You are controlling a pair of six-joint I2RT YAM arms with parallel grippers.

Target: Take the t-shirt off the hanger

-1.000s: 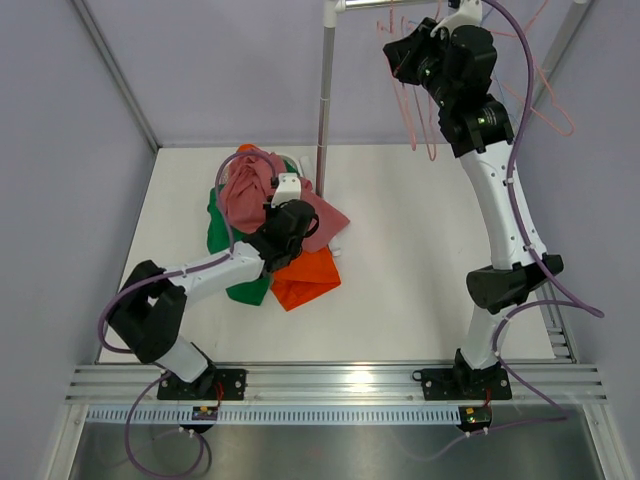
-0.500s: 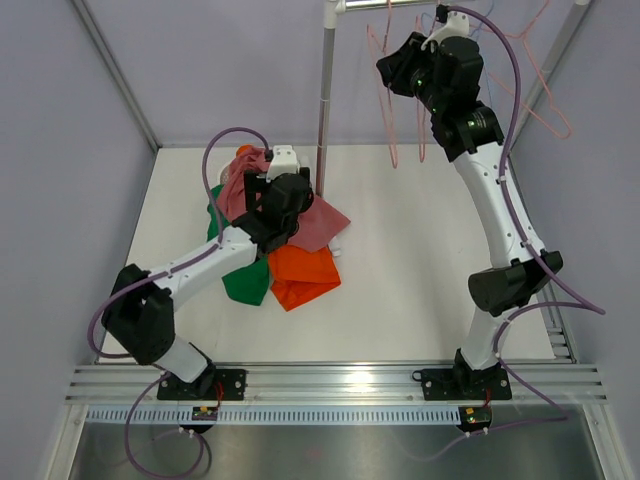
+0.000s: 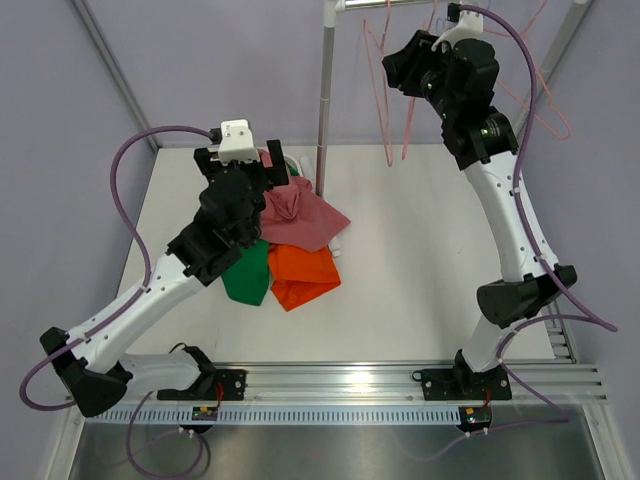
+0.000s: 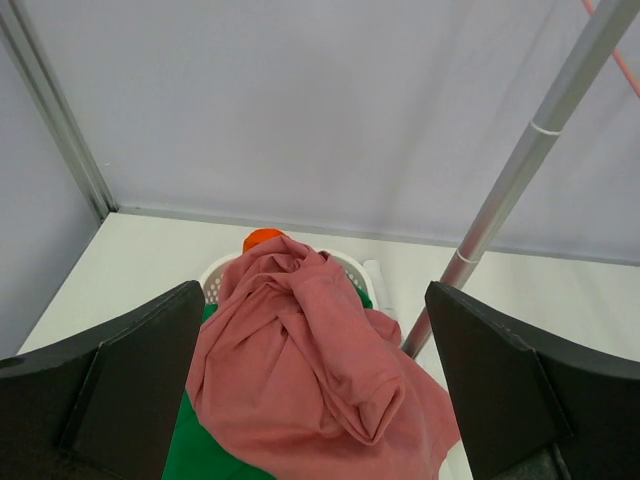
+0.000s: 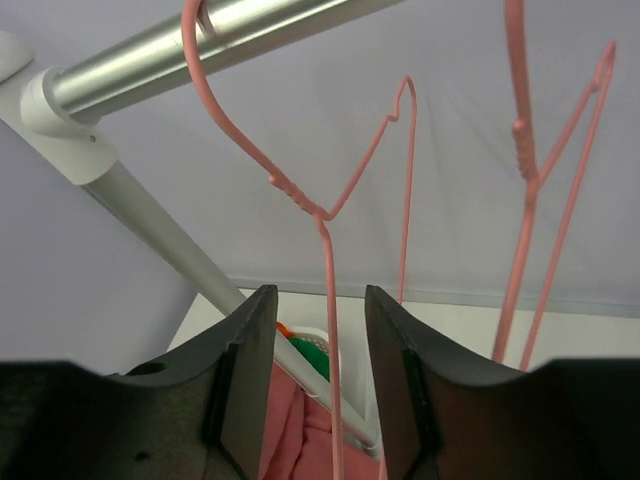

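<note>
The pink t-shirt (image 3: 303,217) lies crumpled on top of a cloth pile on the table, free of any hanger. In the left wrist view the t-shirt (image 4: 300,360) shows below and between the fingers. My left gripper (image 3: 243,166) hovers above it, jaws wide open (image 4: 315,400) and empty. Up at the rail (image 5: 200,45), my right gripper (image 3: 400,62) is open. The bare pink wire hanger (image 5: 328,300) hangs from the rail and runs down between the right gripper's (image 5: 320,375) fingers without touching them. From above, the hanger (image 3: 385,95) dangles just left of that gripper.
A green cloth (image 3: 245,278) and an orange cloth (image 3: 305,277) lie under the t-shirt, beside a white basket (image 4: 215,272). The rack's upright pole (image 3: 323,100) stands right of the pile. More pink hangers (image 3: 545,100) hang further right on the rail.
My left gripper let go of the pink t-shirt, opened wide and rose above the pile. My right gripper opened around the hanger wire, and the hanger swung slightly.
</note>
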